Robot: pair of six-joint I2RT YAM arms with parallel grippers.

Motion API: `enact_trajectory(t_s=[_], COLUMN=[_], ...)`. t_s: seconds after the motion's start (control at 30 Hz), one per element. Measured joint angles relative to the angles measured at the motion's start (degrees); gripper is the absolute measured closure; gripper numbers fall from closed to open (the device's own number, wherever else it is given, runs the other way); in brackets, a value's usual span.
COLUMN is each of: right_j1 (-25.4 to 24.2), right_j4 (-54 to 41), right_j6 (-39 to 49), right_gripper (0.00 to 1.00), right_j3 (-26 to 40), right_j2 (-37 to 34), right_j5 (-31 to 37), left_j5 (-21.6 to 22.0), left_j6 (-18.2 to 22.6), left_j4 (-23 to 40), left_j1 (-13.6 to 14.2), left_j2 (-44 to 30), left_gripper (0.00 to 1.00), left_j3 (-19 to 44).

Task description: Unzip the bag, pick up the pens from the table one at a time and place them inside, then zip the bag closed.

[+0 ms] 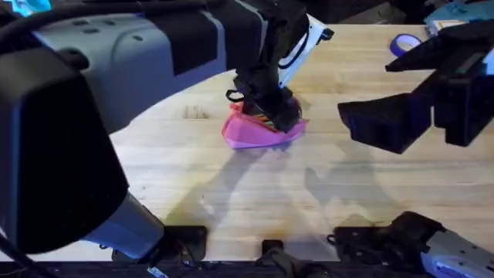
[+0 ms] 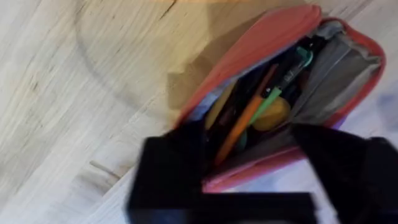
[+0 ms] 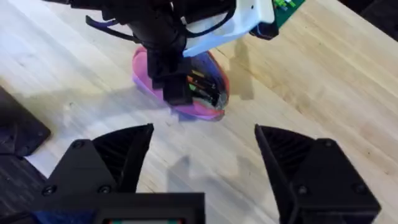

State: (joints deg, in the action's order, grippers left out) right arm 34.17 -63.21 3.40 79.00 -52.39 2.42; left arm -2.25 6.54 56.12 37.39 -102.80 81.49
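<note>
Pink fabric pencil pouch (image 1: 258, 130) lies mid-table (image 1: 231, 201), unzipped, with orange and green pens (image 2: 249, 115) inside. Looks soft and light, likely to slump; best pinched at the zipper edge. Left gripper (image 2: 249, 168) spread wide, straddling the pouch mouth, holding nothing. Right gripper (image 3: 202, 155) high and well away from the pouch, wide open, empty.

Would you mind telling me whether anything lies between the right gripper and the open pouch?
The left gripper sits over the pink pouch, blocking access from above; the table between the open right gripper and pouch looks bare.
</note>
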Motion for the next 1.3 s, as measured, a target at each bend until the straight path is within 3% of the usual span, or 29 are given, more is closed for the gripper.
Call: enact_trajectory(t_s=[0.03, 0.1, 0.5, 0.67, 0.93, 1.3], right_j1=[0.00, 0.00, 0.00, 0.00, 0.00, 0.00], right_j4=[-0.01, -0.01, -0.01, -0.01, -0.01, -0.01], right_j6=[0.00, 0.00, 0.00, 0.00, 0.00, 0.00], right_gripper=[0.003, 0.003, 0.003, 0.003, 0.004, 0.003], right_j3=[0.00, 0.00, 0.00, 0.00, 0.00, 0.00], right_j2=[0.01, 0.01, 0.01, 0.00, 0.01, 0.01], right_j5=[0.00, 0.00, 0.02, 0.17, 0.17, 0.17], left_j5=[-0.08, -0.06, -0.04, 0.01, 0.38, -0.44], left_j6=[0.14, 0.41, 2.10, 2.59, 4.55, 10.84], left_j4=[-0.02, 0.00, 0.02, 0.02, 3.26, 9.35], left_j1=[0.04, 0.14, 0.20, -0.16, -4.28, -8.45], left_j2=[0.00, 0.00, 0.20, 4.24, 10.76, 16.64], left_gripper=[0.034, 0.011, 0.008, 0.008, 0.007, 0.007], left_j3=[0.00, 0.00, 0.00, 0.00, 0.07, 0.07])
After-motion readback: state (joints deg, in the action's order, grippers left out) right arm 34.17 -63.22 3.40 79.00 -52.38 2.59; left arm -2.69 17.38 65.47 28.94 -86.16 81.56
